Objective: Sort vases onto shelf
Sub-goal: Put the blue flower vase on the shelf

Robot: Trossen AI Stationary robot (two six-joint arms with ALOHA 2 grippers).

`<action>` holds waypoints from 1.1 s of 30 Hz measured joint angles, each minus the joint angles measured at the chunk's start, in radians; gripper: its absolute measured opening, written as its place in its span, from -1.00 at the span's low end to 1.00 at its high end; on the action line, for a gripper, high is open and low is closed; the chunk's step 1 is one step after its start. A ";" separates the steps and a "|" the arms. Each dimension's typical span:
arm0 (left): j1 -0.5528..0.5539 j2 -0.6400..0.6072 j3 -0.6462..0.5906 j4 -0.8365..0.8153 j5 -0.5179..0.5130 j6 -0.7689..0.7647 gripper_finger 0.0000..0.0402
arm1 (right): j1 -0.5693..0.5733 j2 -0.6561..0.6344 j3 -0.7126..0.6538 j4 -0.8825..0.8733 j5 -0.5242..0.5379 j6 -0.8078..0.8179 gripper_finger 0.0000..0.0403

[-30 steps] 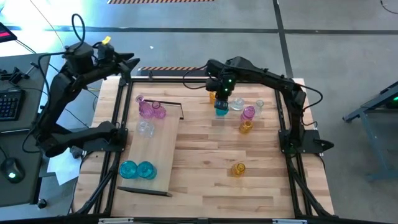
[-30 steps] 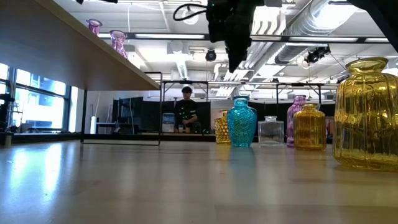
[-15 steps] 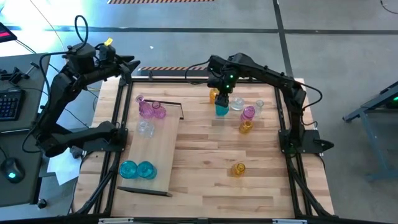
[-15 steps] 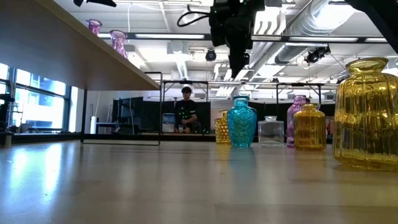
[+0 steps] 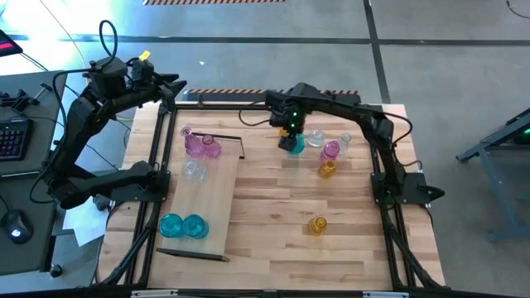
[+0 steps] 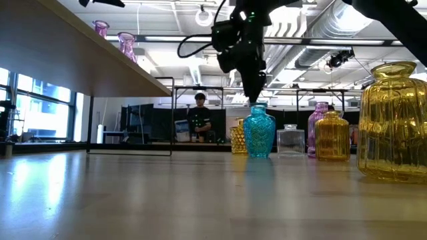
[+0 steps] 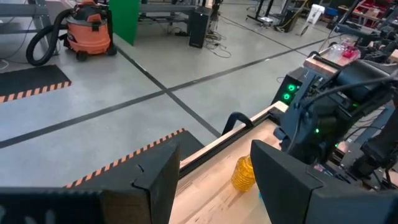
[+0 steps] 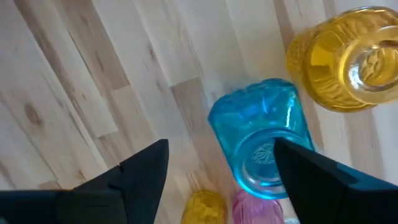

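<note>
A teal vase (image 5: pixel 291 146) (image 6: pixel 259 131) (image 8: pixel 261 146) stands upright on the tabletop near the far edge. My right gripper (image 5: pixel 291 126) (image 6: pixel 256 97) (image 8: pixel 221 171) is open and points down just above its mouth, which lies toward one finger (image 8: pixel 311 171). On the shelf (image 5: pixel 214 194) at the left stand pink vases (image 5: pixel 199 146), a clear one (image 5: pixel 193 171) and two teal ones (image 5: pixel 182 225). My left gripper (image 5: pixel 172 86) (image 7: pixel 214 186) waits open, raised over the far left corner.
Close around the teal vase stand an amber vase (image 8: pixel 348 59) (image 6: pixel 238 137), clear vases (image 5: pixel 315 139), a pink one (image 5: pixel 330 150) and an amber one (image 5: pixel 326 169). Another amber vase (image 5: pixel 317 224) stands alone nearer the front. Bare tabletop lies between the shelf and these.
My right gripper has come down toward the teal vase's mouth, rolling a little at the wrist. The vases have not moved.
</note>
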 joint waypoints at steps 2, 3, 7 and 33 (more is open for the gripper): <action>0.000 0.000 0.000 0.000 0.000 0.000 -0.07 | 0.010 0.008 0.001 0.001 0.006 0.008 0.37; 0.000 0.000 0.000 0.000 0.000 0.000 -0.07 | 0.013 0.010 0.001 0.000 0.016 0.014 0.37; 0.000 0.000 0.000 0.000 -0.001 0.001 -0.07 | 0.016 0.017 0.001 -0.005 0.036 0.032 0.37; 0.000 -0.002 0.000 -0.013 -0.001 -0.008 -0.07 | 0.013 0.030 -0.180 0.027 0.042 0.023 0.32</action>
